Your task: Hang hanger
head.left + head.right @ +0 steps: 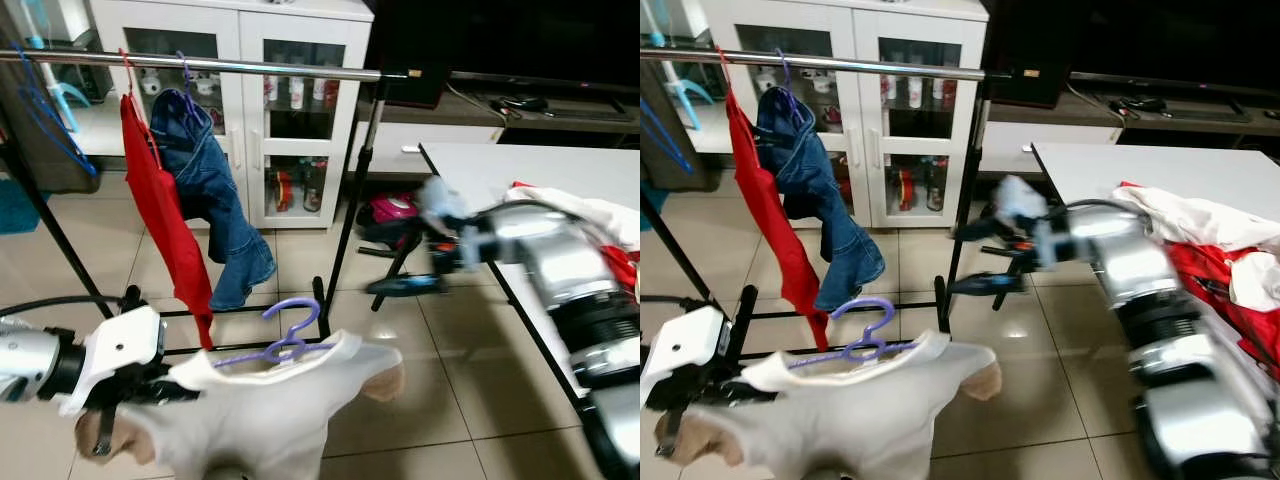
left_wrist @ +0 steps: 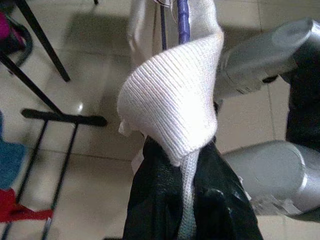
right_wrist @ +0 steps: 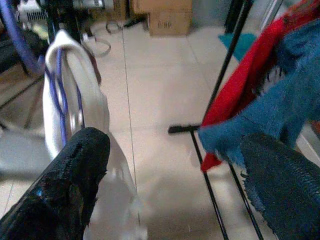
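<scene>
white knit garment (image 1: 260, 415) is draping over one purple hanger (image 1: 283, 335) at the bottom centre of the left eye view. the left gripper (image 1: 150, 390), at lower left, is pinching the garment's shoulder, fingers (image 2: 165, 210) closed on the cloth in the left wrist view. the right gripper (image 1: 400, 262), blurred at centre right, is reaching with fingers (image 3: 65, 180) spread wide and holding nothing. judging by this, the carrying step is under way; next the hook needs lifting over the rail (image 1: 200, 63), in the free stretch toward the rail's right-hand part. farther back, two items are hanging on the one rail at upper left: one red garment (image 1: 160, 210) and one pair of jeans (image 1: 210, 190). one white cabinet (image 1: 250, 110) is standing behind.
</scene>
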Motion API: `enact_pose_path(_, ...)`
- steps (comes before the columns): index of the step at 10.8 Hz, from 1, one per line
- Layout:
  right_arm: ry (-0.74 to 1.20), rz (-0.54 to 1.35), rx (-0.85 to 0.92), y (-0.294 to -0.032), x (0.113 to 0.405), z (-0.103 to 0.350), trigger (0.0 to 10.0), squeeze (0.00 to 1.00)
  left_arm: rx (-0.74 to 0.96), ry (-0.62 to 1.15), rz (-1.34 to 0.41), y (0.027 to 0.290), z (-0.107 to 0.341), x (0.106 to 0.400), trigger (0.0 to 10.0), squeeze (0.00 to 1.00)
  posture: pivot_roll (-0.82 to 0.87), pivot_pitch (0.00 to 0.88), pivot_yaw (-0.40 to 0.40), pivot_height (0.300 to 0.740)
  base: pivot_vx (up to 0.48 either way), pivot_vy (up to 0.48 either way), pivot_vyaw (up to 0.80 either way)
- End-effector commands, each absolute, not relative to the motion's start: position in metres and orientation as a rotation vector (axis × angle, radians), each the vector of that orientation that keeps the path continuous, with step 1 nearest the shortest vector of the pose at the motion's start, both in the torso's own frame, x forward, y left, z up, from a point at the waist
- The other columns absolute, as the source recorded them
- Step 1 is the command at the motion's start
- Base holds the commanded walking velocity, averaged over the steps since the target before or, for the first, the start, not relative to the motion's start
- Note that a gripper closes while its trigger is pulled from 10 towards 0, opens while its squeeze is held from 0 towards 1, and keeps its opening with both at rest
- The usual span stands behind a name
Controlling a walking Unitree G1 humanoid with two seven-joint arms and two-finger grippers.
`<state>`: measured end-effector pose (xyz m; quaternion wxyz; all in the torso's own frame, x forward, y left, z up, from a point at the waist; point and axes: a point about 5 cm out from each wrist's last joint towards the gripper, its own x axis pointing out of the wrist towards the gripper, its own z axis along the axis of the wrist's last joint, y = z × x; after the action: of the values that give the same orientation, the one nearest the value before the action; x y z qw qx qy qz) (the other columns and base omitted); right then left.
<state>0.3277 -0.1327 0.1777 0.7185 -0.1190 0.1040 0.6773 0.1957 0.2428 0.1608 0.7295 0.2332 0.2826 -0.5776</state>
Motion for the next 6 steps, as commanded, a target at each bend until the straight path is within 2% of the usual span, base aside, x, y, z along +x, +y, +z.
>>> enact_pose_path(1,0.224,1.480,-0.241,-0.127,0.326,0.176,10.0,0.65,0.526,0.561,-1.288,0.236,0.169,0.199,0.0,0.00,0.02,0.000,-0.072,0.740,0.000,0.000,0.00)
enact_pose_path(2,0.226,1.483,-0.230,-0.122,0.324,0.174,10.0,0.11,0.527,0.551,-1.284,0.235,0.171,0.200,0.0,0.00,0.02,0.000,-0.073,0.740,0.000,0.000,0.00)
enact_pose_path(3,0.228,1.480,-0.198,-0.111,0.322,0.173,10.0,0.00,0.532,0.523,-1.257,0.238,0.178,0.202,0.0,0.00,0.02,0.000,-0.077,0.740,0.000,0.000,0.00)
enact_pose_path(4,0.227,1.474,-0.171,-0.107,0.323,0.175,10.0,0.00,0.539,0.512,-1.240,0.240,0.182,0.204,0.0,0.00,0.03,0.000,-0.081,0.740,0.000,0.000,0.00)
enact_pose_path(5,0.253,1.480,-0.127,-0.105,0.323,0.175,9.3,0.00,0.549,0.500,-1.229,0.242,0.187,0.206,0.0,0.00,0.03,0.000,-0.084,0.740,0.000,0.000,0.00)
enact_pose_path(6,0.290,1.507,-0.080,-0.105,0.322,0.175,2.2,0.00,0.563,0.483,-1.215,0.244,0.193,0.208,0.0,0.00,0.03,0.000,-0.084,0.740,0.000,0.000,0.00)
